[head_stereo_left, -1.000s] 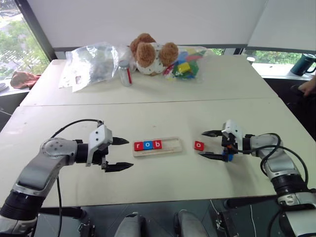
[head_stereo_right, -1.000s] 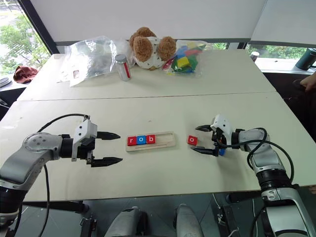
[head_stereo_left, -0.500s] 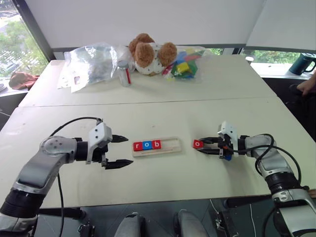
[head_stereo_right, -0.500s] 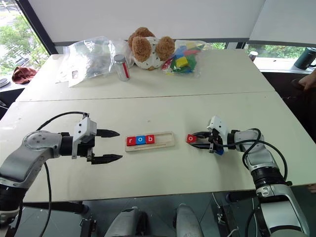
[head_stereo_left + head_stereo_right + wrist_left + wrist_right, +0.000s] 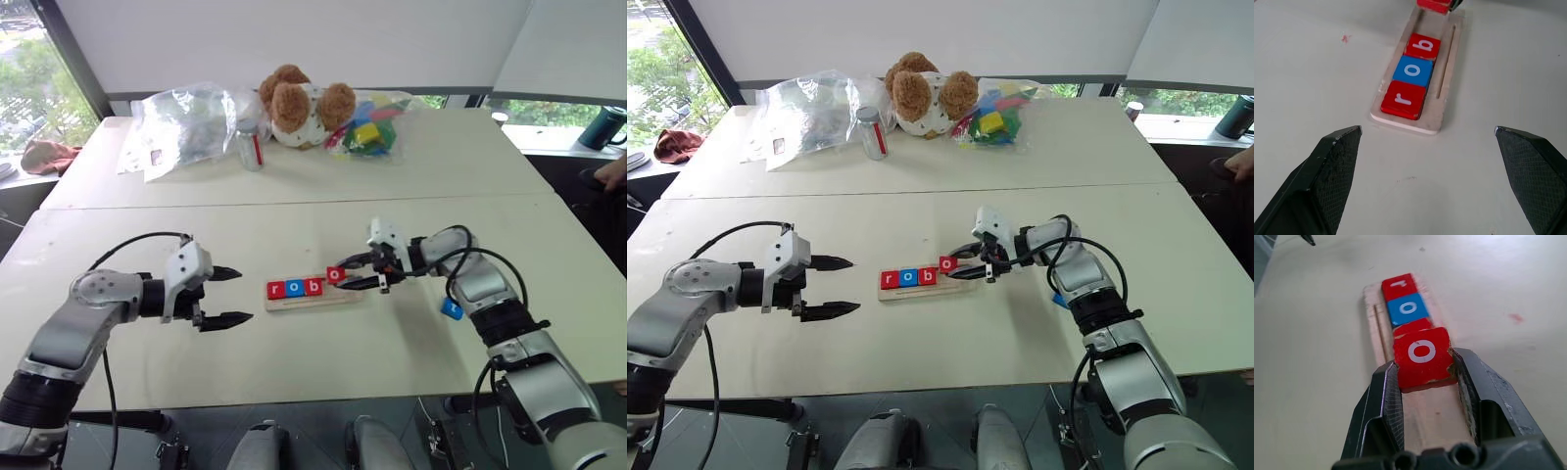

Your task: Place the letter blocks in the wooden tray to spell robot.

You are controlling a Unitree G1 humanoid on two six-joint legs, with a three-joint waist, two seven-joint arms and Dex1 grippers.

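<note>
Right gripper [image 5: 1425,369] pinches a red "o" block [image 5: 1423,357] between its two black fingers, held just above the wooden tray [image 5: 348,294], over the tray's free part right next to the red "b" block [image 5: 1422,46]. Whether the held block touches the tray floor or the "b" cannot be told. Tray lies lengthwise across the near white table [image 5: 294,362], in front of the robot between the two arms. Three blocks already sit in it in a row from the robot's left: red "r" block [image 5: 1403,99], blue "o" block [image 5: 1412,71], then the "b", touching one another. The tray end on the robot's right is bare wood. A blue block [image 5: 452,308] lies flat on the table to the right of the tray, well apart from it, beside the right forearm; its letter is too small to read. Left gripper [image 5: 228,296] hangs over the table left of the tray, fingers spread wide, nothing between them, tips aimed toward the tray's left end but apart from it. On the far table: a brown teddy bear [image 5: 299,106], a clear bag of coloured plastic toys [image 5: 367,127] just right of it, a crumpled clear plastic bag [image 5: 181,122] to the left, and a small jar with a red label [image 5: 250,145] between bag and bear.
</note>
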